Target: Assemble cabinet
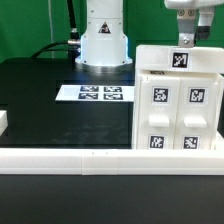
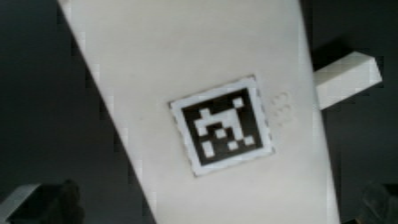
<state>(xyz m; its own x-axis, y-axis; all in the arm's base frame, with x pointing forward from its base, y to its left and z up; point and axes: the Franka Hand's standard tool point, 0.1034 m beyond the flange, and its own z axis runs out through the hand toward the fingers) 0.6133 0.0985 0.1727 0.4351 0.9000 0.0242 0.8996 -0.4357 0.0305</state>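
Here, the cabinet stands at the exterior view's right on the black table, just behind the near white rail; the gripper hovers above its far top edge, jaws open, while the marker board lies left

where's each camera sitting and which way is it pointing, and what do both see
Exterior view: off the arm, at the table's front edge, looking across the black table at the marker board and the cabinet on the exterior view's right; the robot base shows behind, the gripper just above the cabinet.
Wrist view: on the wrist, close on a white tagged surface; the gripper's fingertips show at both bottom corners.
Shared: probably the cabinet's top tagged face.
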